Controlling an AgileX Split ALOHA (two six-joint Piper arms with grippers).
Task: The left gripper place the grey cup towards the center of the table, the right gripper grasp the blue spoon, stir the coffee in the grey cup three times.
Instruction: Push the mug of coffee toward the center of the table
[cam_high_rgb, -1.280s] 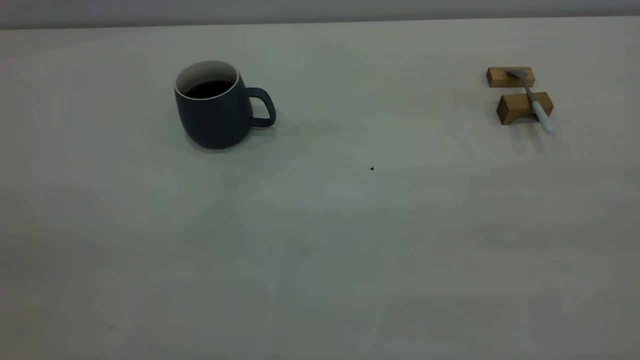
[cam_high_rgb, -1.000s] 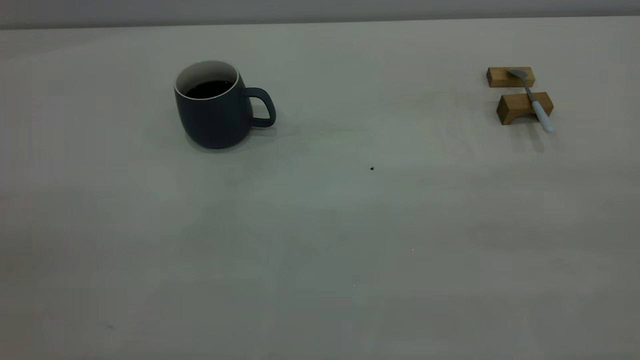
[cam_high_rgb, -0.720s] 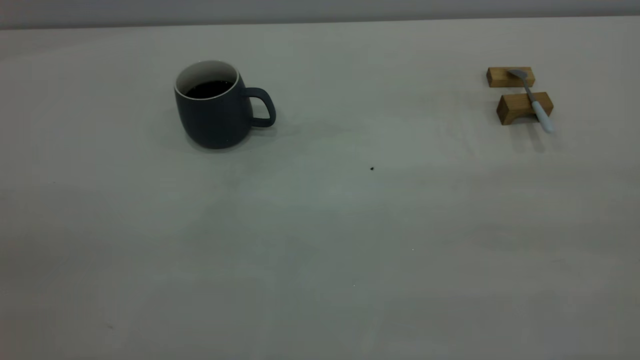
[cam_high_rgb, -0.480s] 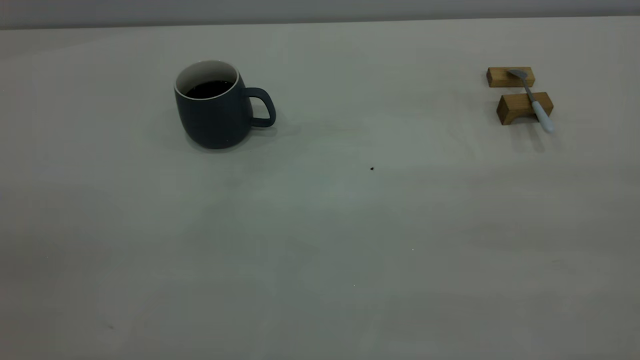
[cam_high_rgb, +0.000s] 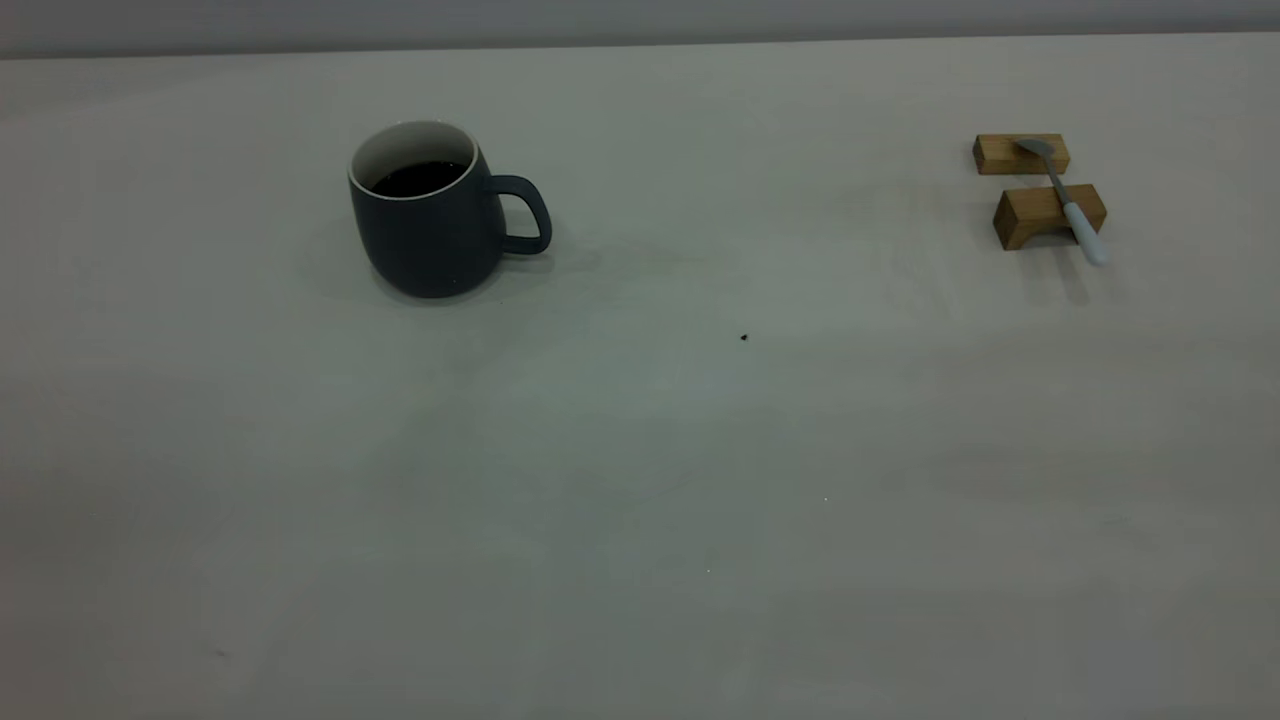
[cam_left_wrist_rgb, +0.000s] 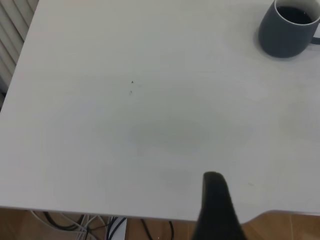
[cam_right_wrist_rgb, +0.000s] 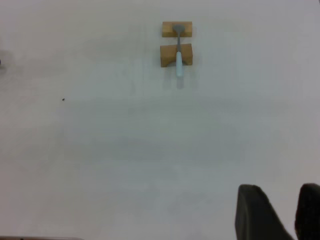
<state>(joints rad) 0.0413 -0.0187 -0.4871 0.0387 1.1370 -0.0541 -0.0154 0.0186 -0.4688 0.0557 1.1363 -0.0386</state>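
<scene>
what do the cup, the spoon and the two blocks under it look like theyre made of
The cup: likely glazed ceramic, matte dark blue-grey outside, white inside. The spoon: grey bowl and neck look like metal; the pale blue handle may be plastic or a coating. The blocks: tan with faint grain, probably wood, unpainted.

No text, label, brand, number or sign can be read in any of the views. The grey cup (cam_high_rgb: 425, 215) is plain matte with no print, the blue spoon (cam_high_rgb: 1070, 205) and the wooden blocks (cam_high_rgb: 1045, 215) under it carry no marking, and the worktop (cam_high_rgb: 640, 450) bears only a tiny dark speck (cam_high_rgb: 744, 337), not a character.
</scene>
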